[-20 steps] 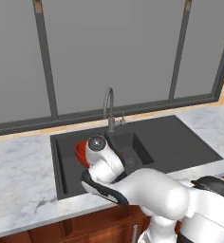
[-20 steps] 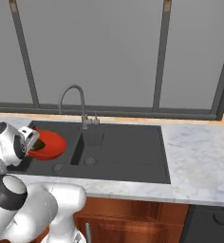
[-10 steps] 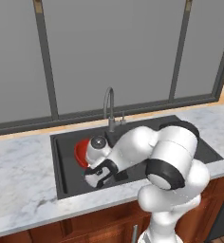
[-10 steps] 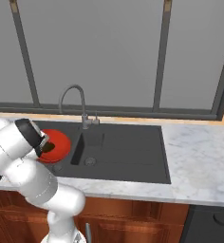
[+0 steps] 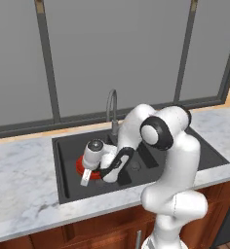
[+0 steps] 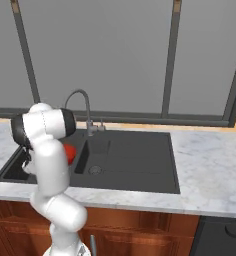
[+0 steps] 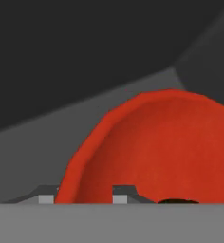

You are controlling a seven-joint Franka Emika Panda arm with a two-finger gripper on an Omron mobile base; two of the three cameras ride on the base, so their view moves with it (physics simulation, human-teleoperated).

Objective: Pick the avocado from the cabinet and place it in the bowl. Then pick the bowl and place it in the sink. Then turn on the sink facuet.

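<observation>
In the left basin of the dark grey two-basin sink (image 5: 63, 170) I see the glossy red bowl (image 7: 166, 147) — my end effector (image 7: 85, 192) straddles its rim; grip uncertain.

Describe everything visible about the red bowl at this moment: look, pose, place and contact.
The shallow round glossy red bowl is plain, with a smooth curved wall and thin rim. It sits in the left basin of the dark grey, nearly black sink, largely hidden behind the white arm in both base views. In the hand view its rim rises between the two finger tips of the end effector, one tip outside the wall, one inside. A small dark shape lies at the bottom edge inside it; what it is cannot be told.
</observation>
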